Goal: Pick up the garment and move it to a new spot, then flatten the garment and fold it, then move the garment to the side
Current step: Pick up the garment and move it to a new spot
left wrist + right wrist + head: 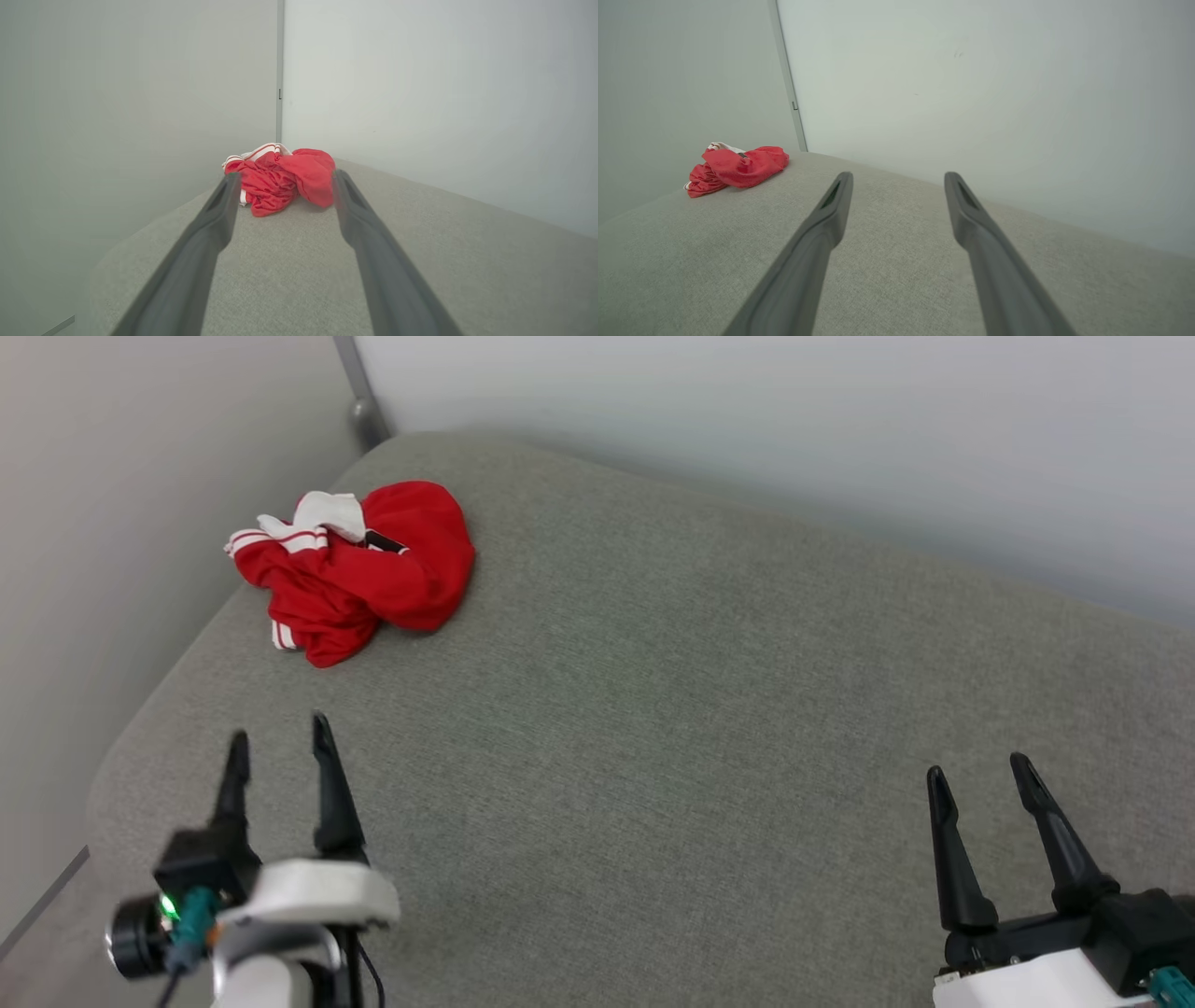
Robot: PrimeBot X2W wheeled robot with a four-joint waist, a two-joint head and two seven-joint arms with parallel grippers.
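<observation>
The garment [359,569] is a bright red shirt with white, red-striped sleeve parts, lying crumpled in a heap near the far left corner of the grey padded surface [653,709]. My left gripper [280,735] hovers open at the lower left, its fingers pointing toward the heap, a short way in front of it. The left wrist view shows the garment [280,179] straight ahead, beyond the tips of the spread fingers [210,224]. My right gripper [980,773] stands open at the lower right, far from the shirt. In the right wrist view the garment [738,169] lies off to the left.
Pale walls [747,411] close the surface in at the back and left, meeting at a grey corner post [359,401]. The surface's rounded left edge [121,756] drops to the floor. Bare grey fabric stretches between the grippers and off to the right.
</observation>
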